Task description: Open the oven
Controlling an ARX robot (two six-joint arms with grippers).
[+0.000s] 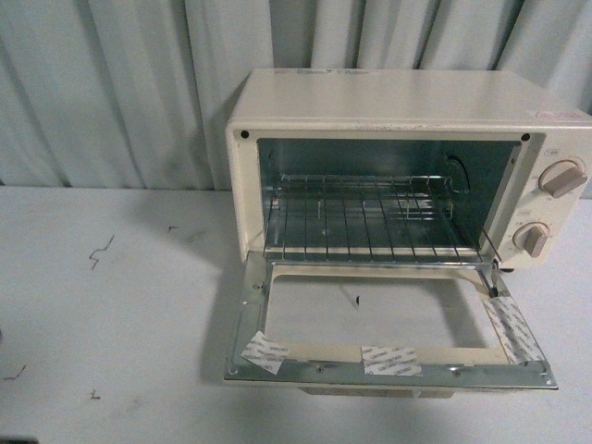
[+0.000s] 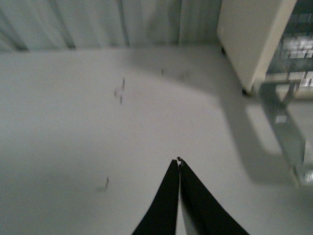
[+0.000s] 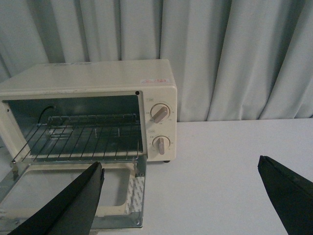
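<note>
Front cam shows you no arms, only the oven (image 1: 407, 176) centre-right w/ its door (image 1: 388, 365) dropped flat toward you. Left wrist cam: left gripper (image 2: 179, 161) tips pressed together over bare table (image 2: 73, 137), oven corner at upper right. Right wrist cam: right gripper (image 3: 181, 174) fingers spread wide, oven at left. Count: 1 oven, 1 rack (image 1: 370, 222), 2 knobs (image 1: 562, 178), 3 tape bits on door. White scuffed table, pale curtain (image 1: 111, 83) behind.

The front camera faced the oven (image 1: 407, 185) squarely from close, its open door toward six o'clock. The right wrist camera viewed the oven's (image 3: 88, 117) front from farther right. The left wrist camera looked down low over the table (image 2: 73, 147), sharing only the oven's (image 2: 254, 39) left corner.
</note>
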